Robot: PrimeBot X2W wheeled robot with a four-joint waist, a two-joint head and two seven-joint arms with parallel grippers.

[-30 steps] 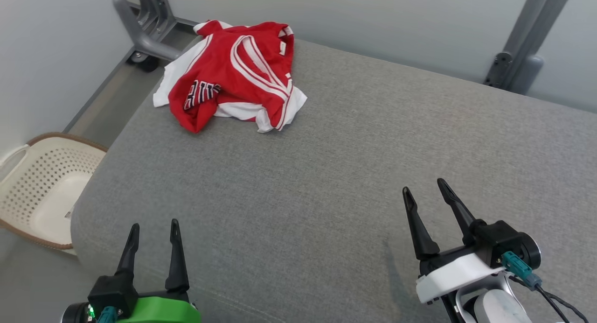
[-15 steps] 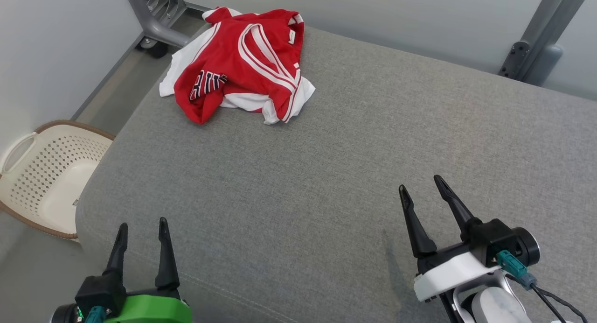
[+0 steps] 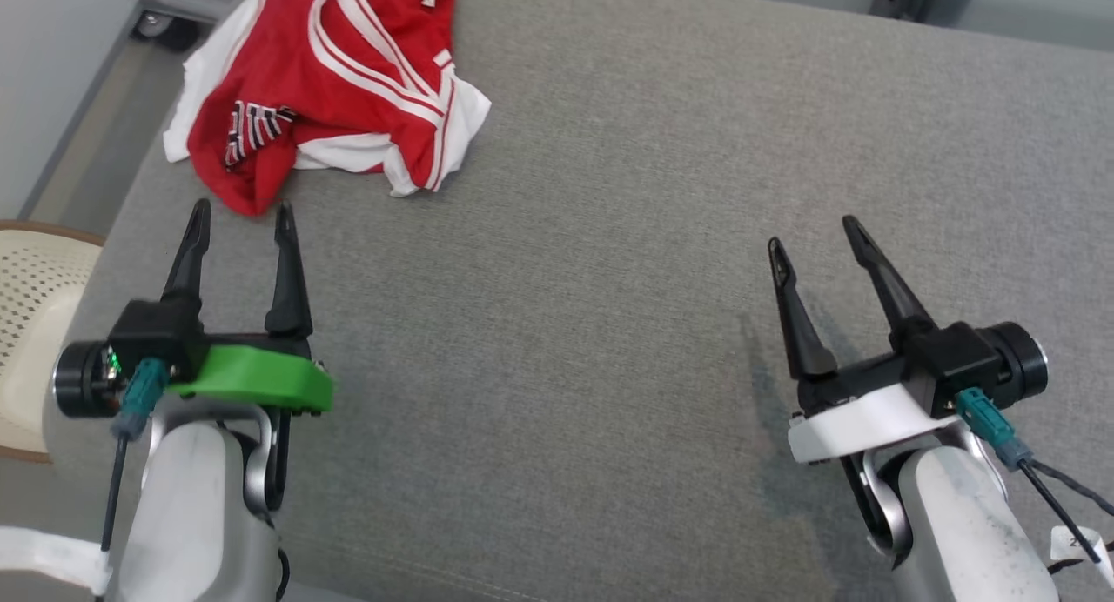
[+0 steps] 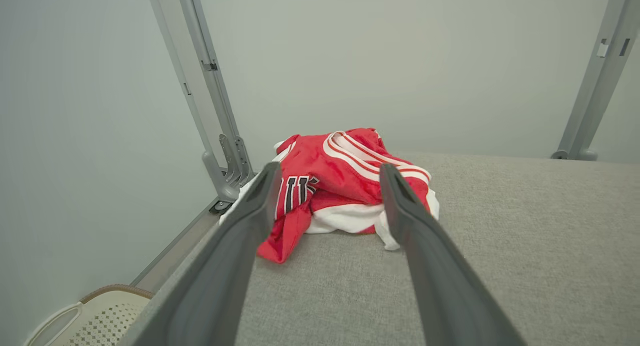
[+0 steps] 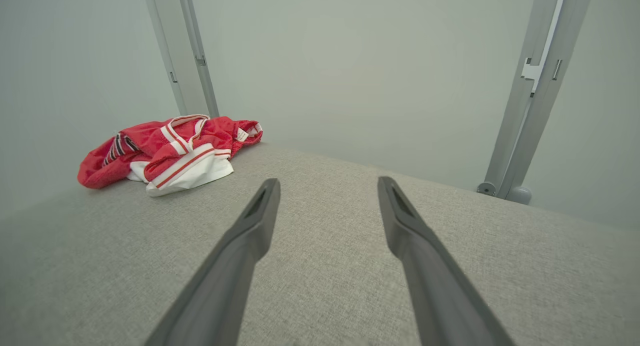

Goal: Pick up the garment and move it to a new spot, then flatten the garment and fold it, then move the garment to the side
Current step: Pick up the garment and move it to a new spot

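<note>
The garment (image 3: 331, 80) is a red jersey with white trim, lying crumpled at the far left corner of the grey padded surface (image 3: 609, 237). My left gripper (image 3: 242, 212) is open, its fingertips just short of the jersey's near red fold. Seen from the left wrist, the garment (image 4: 345, 186) lies straight ahead between the two fingers (image 4: 250, 221), apart from them. My right gripper (image 3: 814, 233) is open over bare grey fabric at the right, far from the jersey. From the right wrist camera the garment (image 5: 165, 153) shows at the far left.
A cream perforated basket (image 3: 26, 324) stands on the floor left of the surface. Grey metal frame posts (image 4: 210, 111) rise behind the jersey and at the far right (image 5: 535, 86). A pale wall runs along the back.
The head camera has tilted down and shifted. My left gripper has come forward to just short of the jersey. The right gripper has also advanced. Both stay open and the jersey lies unmoved.
</note>
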